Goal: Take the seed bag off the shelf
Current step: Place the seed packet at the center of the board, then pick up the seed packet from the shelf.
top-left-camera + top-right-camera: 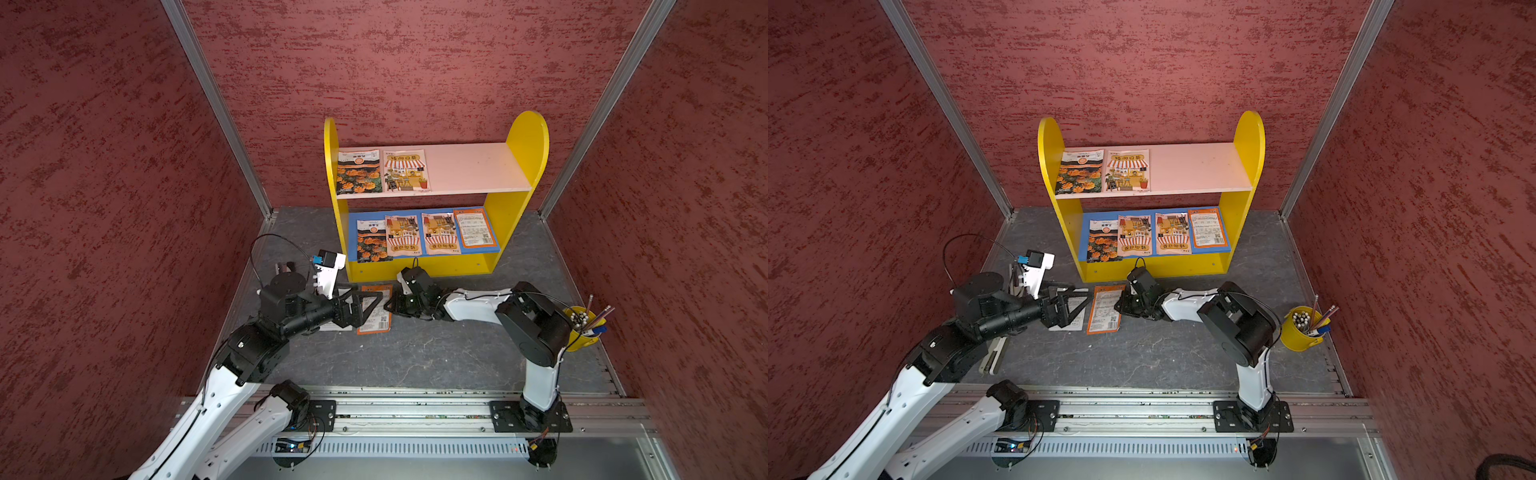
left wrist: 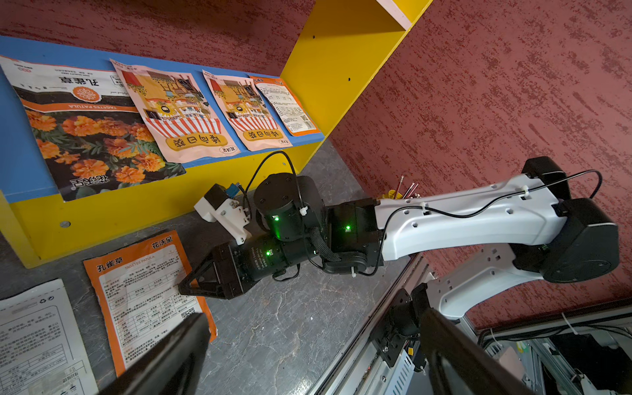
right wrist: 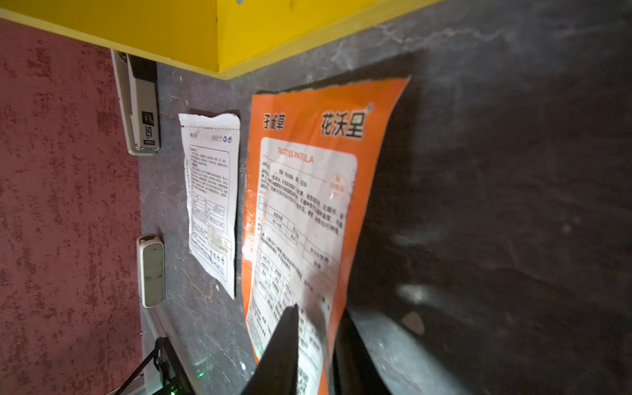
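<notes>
In both top views the shelf stands mid-frame against the back wall, with two seed bags on the left of its upper tier and four in a row on its lower tier. Just below it, at frame centre, the orange seed bag lies flat on the grey floor, printed back up, off the shelf and near its yellow base. A white seed bag lies just left of it, largely under the left gripper, whose jaws are spread wide and grasp nothing. The right gripper reaches in from the right to the orange bag's right edge. A yellow pen cup stands at the right of the frame.

In the left wrist view, the left gripper's dark fingers stand far apart above the floor. The orange seed bag lies between the white seed bag and the right gripper, whose tip meets its edge. Behind, the blue lower board carries a marigold bag and three more.

In the right wrist view, the right gripper has its jaws slightly parted, a clear gap between them, with the near end of the orange seed bag lying in that gap, released rather than pinched. The white seed bag lies beside it, and a grey stapler lies along the wall.
</notes>
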